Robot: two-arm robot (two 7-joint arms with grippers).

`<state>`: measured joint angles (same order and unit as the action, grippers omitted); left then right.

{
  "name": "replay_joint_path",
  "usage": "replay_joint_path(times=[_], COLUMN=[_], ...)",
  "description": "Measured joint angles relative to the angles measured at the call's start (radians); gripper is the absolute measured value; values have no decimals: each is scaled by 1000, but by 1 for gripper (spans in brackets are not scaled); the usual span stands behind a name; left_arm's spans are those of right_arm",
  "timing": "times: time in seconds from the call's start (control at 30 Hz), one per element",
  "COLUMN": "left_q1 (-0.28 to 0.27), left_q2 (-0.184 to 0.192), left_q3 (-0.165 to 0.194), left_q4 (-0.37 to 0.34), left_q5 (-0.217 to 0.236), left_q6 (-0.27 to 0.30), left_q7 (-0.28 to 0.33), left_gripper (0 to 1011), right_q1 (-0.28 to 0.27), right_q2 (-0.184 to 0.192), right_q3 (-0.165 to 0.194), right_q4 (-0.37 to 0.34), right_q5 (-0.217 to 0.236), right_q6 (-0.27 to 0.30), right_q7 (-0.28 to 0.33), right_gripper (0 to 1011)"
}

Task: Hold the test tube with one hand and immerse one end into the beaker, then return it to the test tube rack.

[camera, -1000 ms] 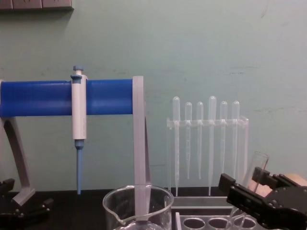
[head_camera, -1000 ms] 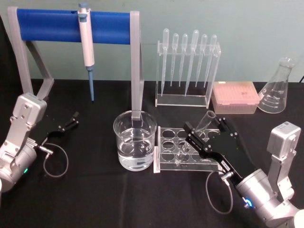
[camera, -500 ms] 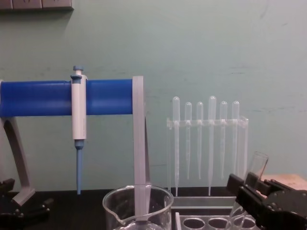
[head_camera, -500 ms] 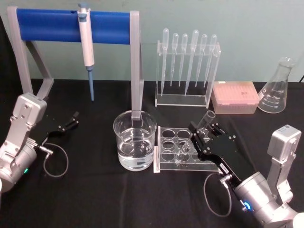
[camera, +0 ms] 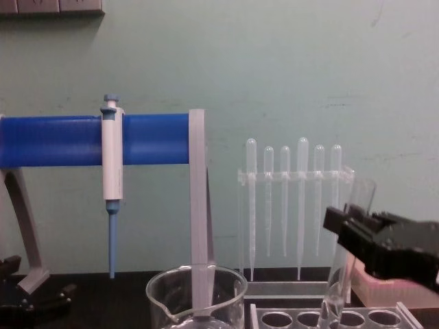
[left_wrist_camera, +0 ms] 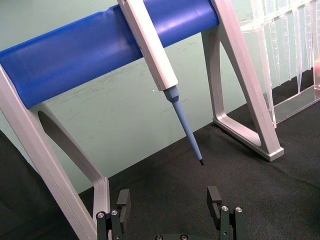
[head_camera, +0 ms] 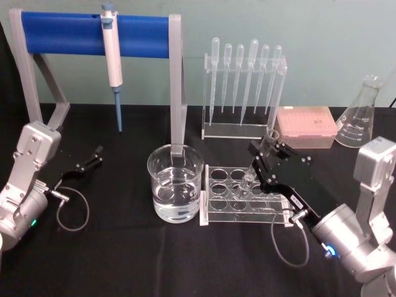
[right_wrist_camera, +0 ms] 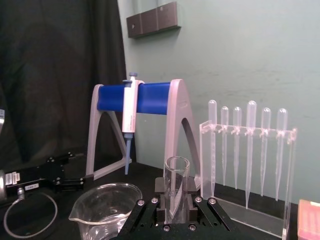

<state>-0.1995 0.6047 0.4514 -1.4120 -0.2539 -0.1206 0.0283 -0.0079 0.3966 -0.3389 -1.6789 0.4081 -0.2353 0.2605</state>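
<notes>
Head view: right gripper (head_camera: 267,150), fingers pinching tilted tube (head_camera: 249,178) at rack (head_camera: 216,179).
Left gripper (head_camera: 90,159) parked on desk (head_camera: 124,247), fingers spread.

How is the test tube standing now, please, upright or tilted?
Tilted: held in the right tool, the test tube leans, its open rim farther to the robot's right than its rounded bottom.

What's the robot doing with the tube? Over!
Right gripper shut on the test tube, tilted, lower end at the rack's holes. Left gripper open, parked left. Beaker beside the rack, path clear.
</notes>
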Motion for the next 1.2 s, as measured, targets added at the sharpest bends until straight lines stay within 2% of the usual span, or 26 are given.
replay_joint_path(times=[0.1,0.13,0.2,0.33,0.47,0.53,0.63,0.87,1.2], left_q1=[0,0,0,0,0,0,0,0,0], left_q2=[0,0,0,0,0,0,0,0,0], left_q3=[0,0,0,0,0,0,0,0,0], left_q4=[0,0,0,0,0,0,0,0,0], left_q5=[0,0,0,0,0,0,0,0,0], left_q6=[0,0,0,0,0,0,0,0,0], left_q7=[0,0,0,0,0,0,0,0,0], left_gripper=[1000,1000,1000,1000,1000,1000,1000,1000,1000], right_q1=[11,21,31,73,100,130,154,195,201], right_q2=[21,34,48,78,92,105,116,132,136], right_q3=[7,8,10,17,21,23,24,22,18], right_q4=[-44,-65,-82,-116,-131,-142,-147,-142,-137], right_q5=[-1,-1,0,16,26,41,58,91,99], right_q6=[70,109,142,233,277,322,357,408,416], right_q7=[8,19,34,89,113,134,144,149,149], right_gripper=[228,227,227,227,227,228,227,228,227])
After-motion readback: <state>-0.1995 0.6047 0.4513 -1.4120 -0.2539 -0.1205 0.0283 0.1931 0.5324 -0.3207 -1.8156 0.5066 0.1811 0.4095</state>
